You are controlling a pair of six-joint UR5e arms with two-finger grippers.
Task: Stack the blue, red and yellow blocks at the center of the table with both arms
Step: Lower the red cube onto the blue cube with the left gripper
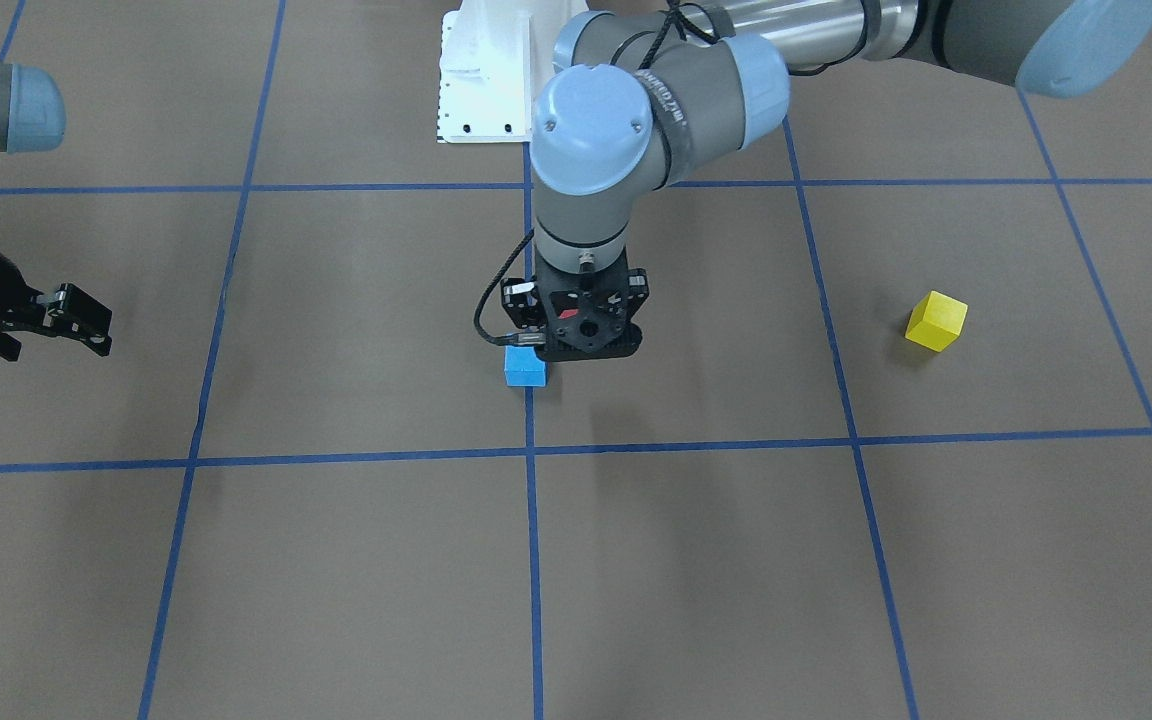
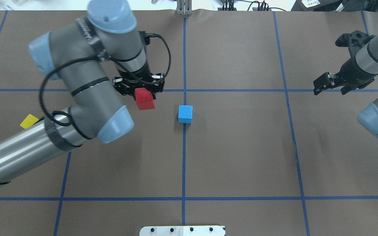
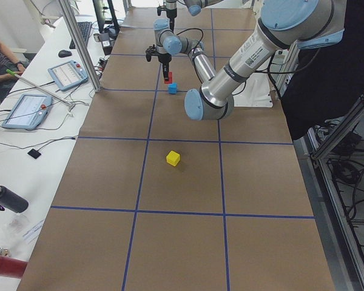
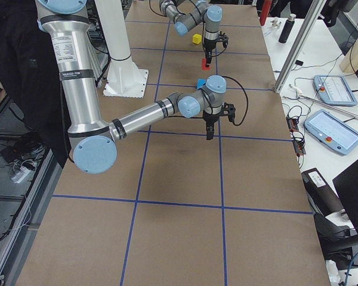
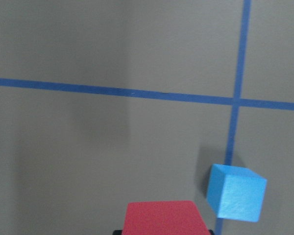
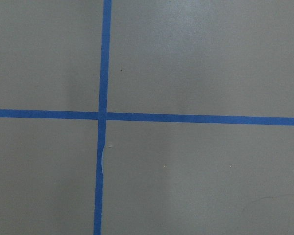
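My left gripper [image 2: 144, 95] is shut on the red block [image 2: 145, 100] and holds it above the table, a little left of and beyond the blue block [image 2: 185, 113] in the overhead view. The blue block sits on the centre tape line. In the left wrist view the red block [image 5: 164, 218] is at the bottom edge and the blue block [image 5: 235, 192] lies to its right. The yellow block [image 2: 29, 121] lies far left, partly behind my left arm; it also shows in the front view [image 1: 936, 321]. My right gripper [image 2: 329, 88] is open and empty at the far right.
Blue tape lines [image 2: 184, 164] divide the brown table into squares. The white robot base plate [image 1: 481, 80] stands at the robot's side. A side bench with tablets [image 3: 27, 109] and a person runs along the far table edge.
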